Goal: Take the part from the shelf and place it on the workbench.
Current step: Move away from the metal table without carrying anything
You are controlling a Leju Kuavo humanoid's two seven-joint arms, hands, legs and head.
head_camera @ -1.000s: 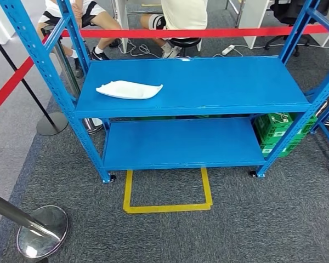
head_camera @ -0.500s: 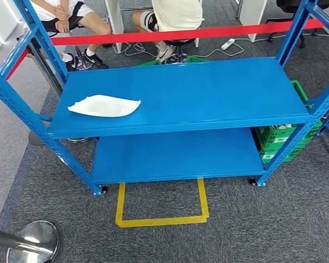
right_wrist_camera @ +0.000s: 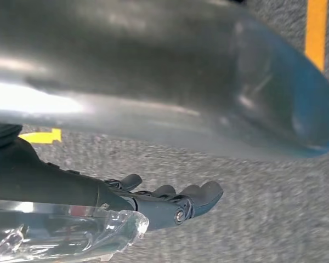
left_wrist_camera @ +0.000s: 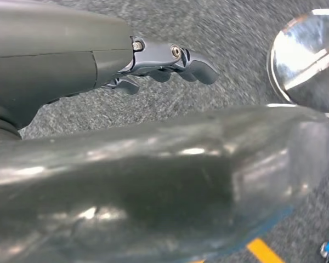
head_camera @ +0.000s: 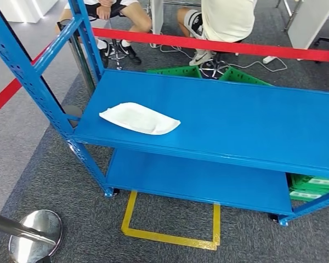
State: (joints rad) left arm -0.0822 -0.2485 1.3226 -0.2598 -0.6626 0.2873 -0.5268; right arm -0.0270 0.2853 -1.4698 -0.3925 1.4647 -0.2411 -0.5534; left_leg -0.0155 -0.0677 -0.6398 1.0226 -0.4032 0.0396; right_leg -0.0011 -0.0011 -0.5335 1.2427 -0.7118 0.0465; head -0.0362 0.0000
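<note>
Risk, as you would have judged it at this moment, lay in the approach: the white part rested flat on the top board of the blue shelf, toward its left end and near the front edge, and a thin, shallow piece like that could slide away or tip off the edge if a hand came in low and pushed rather than lifted. Your left hand hung beside the body over grey carpet, fingers loosely apart and holding nothing; your right hand hung the same way, fingers spread and bare. Both were well apart from the part, so nothing had been grasped yet. You would also have watched the slanted blue upright at the shelf's left, close to the part, since a raised left arm could catch it. Around you, a red barrier tape ran behind the shelf, people sat beyond it, green crates stood at the lower right, a yellow floor marking lay in front, and a chrome stanchion base sat near your left side.
</note>
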